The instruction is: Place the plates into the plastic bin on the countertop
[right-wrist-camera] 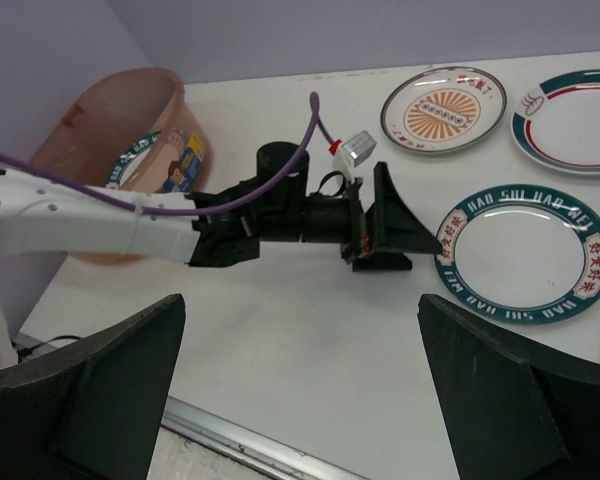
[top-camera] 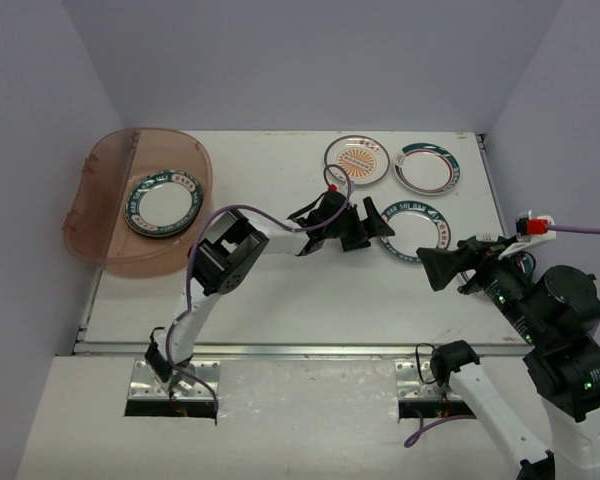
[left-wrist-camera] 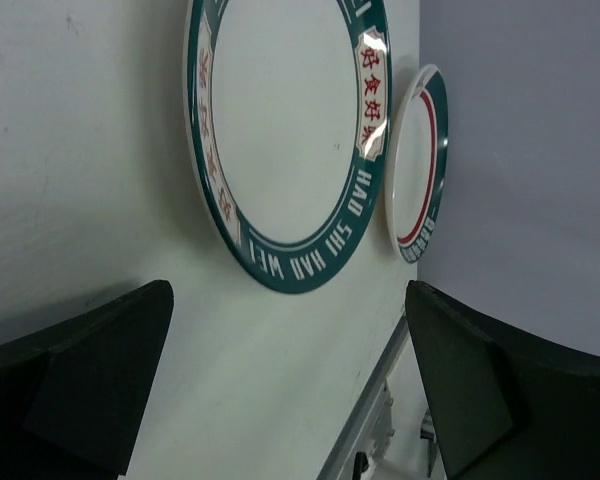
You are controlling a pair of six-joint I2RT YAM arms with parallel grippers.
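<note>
Key relation: teal-rimmed lettered round plate point(top-camera: 417, 230) lay flat on the flat white countertop point(top-camera: 280, 290), directly ahead of the left gripper point(top-camera: 376, 228) on its right-hand side. L wrist view showed the plate centred in front of the gap, not yet between the fingers. The left gripper was spread wide and empty, reaching low across the table w/ tips just beside the plate's left rim. Couldn't tell from any view whether they were touching. The right gripper point(top-camera: 435, 268) was also wide and empty, hanging high above the table, well away from the same plate, so the L arm was nearer. The plate is round, so no long axis to line up. My read: it's flat on the surface, so the only grab is at the rim, one finger over and one under, and the approach angle matters more than yaw. The translucent reddish-brown plastic bin point(top-camera: 180, 150) sat well apart at the far-left corner, on the L arm's side, w/ a stack of plates point(top-camera: 162, 203) already inside. That's another reason for the L arm to take it. An orange sunburst plate point(top-camera: 357, 160) and a green-and-red rimmed plate point(top-camera: 426, 167) waited at the back edge, beyond the lettered one.
</note>
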